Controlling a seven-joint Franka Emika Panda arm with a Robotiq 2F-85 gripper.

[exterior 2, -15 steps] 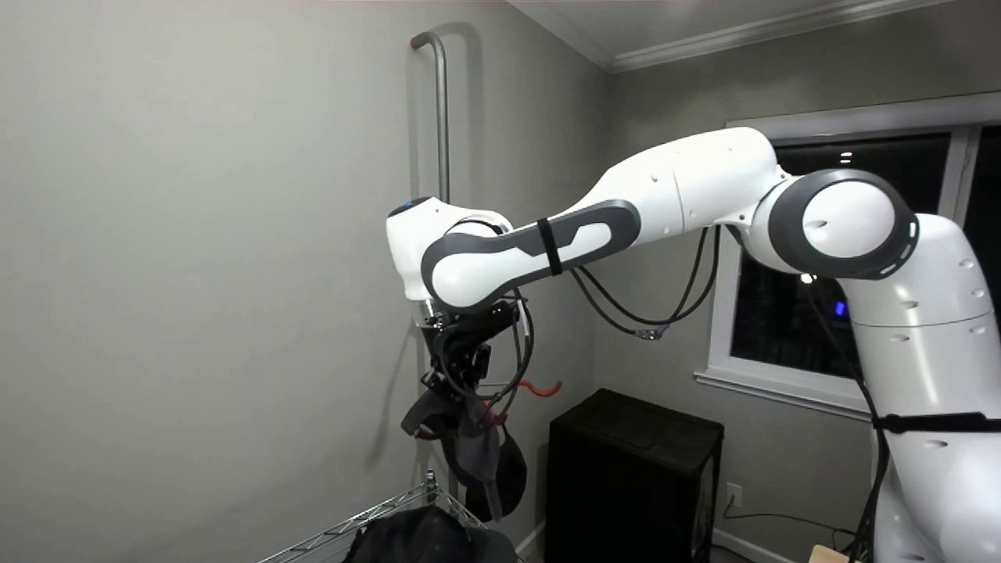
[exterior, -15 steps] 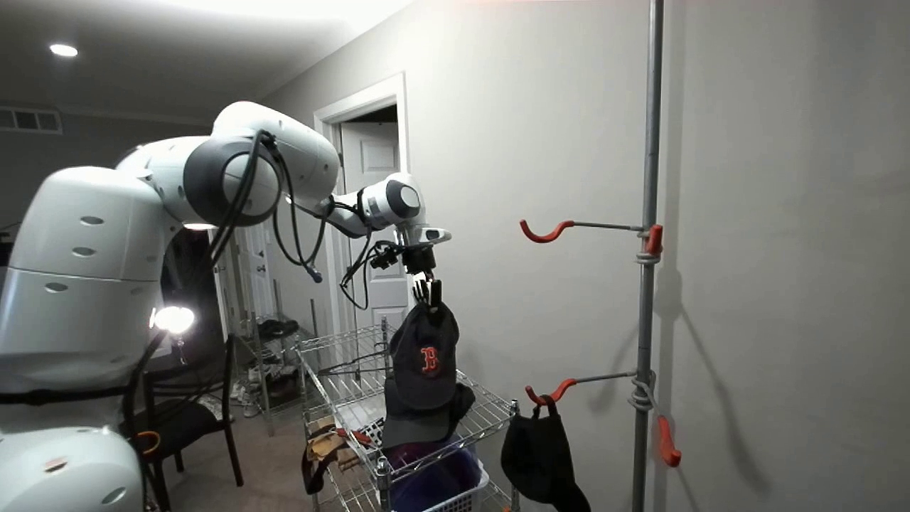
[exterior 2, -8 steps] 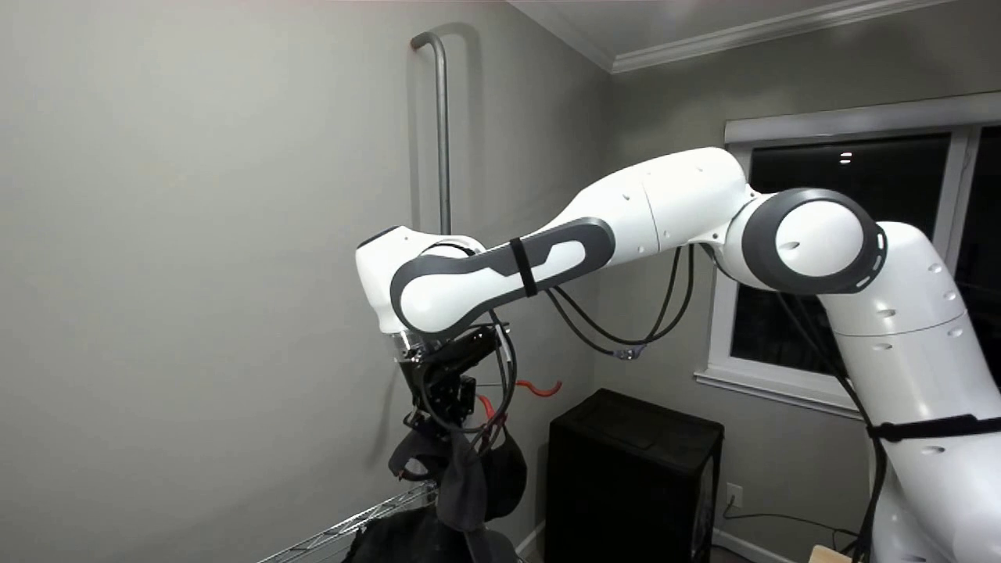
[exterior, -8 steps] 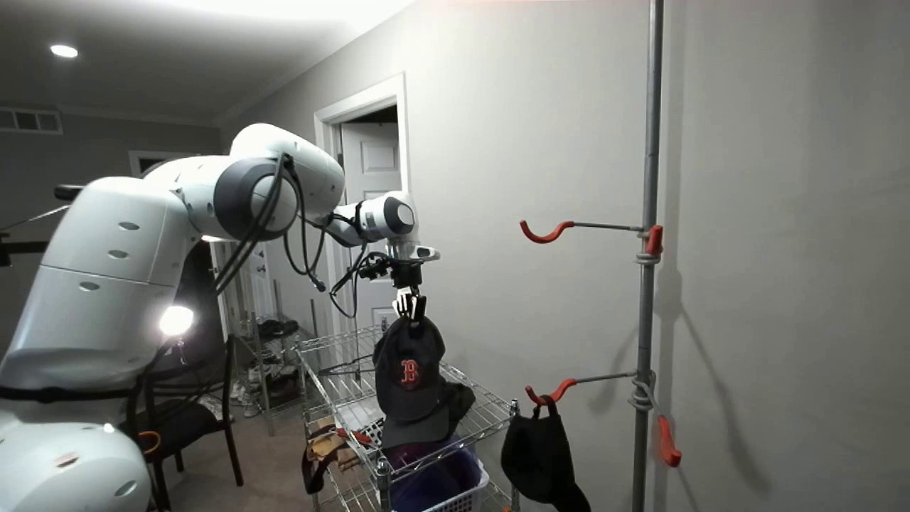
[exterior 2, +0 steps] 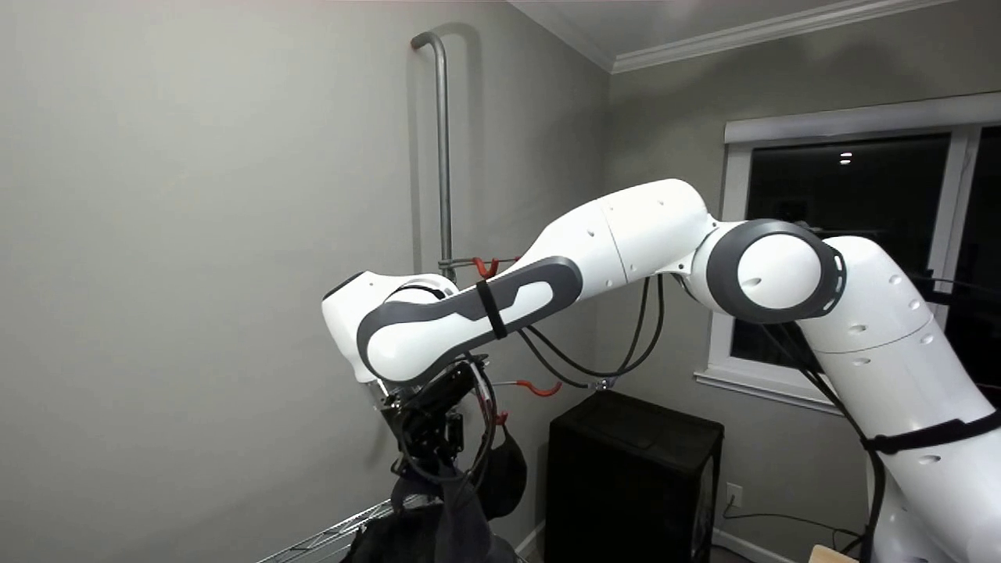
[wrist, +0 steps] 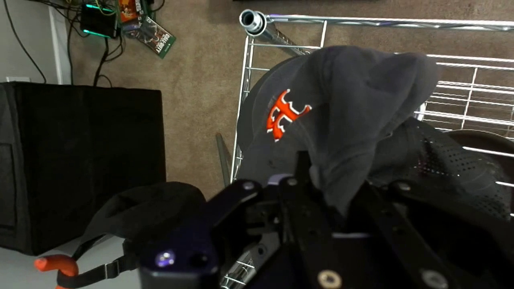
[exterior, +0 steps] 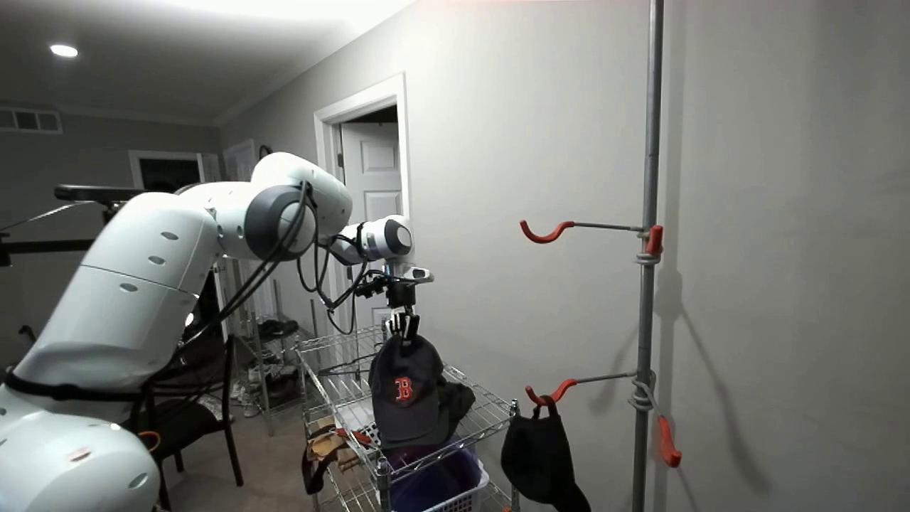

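Observation:
A dark grey cap with a red B (exterior: 404,389) hangs from my gripper (exterior: 406,337), which is shut on the gathered fabric at its back. In the wrist view one finger shows beside the pinched cap cloth (wrist: 353,92); the tip of the opposite finger is hidden by cloth. Below and behind the held cap, more dark headwear (exterior: 458,400) lies on the wire shelf. A perforated dark piece (wrist: 453,168) is seen there in the wrist view. Whether the held cap's brim touches those things I cannot tell.
The wire rack (exterior: 384,471) carries a white basket (exterior: 462,503) lower down. To its side rises a metal pole (exterior: 648,306) with red-tipped hooks (exterior: 546,235); a black cap (exterior: 537,455) hangs from the lower hook. A black box (exterior 2: 633,477) stands in the corner.
The arm has come down, lowering the held cap toward the shelf and shifting it a little leftward in both exterior views. The grip on the cap is unchanged.

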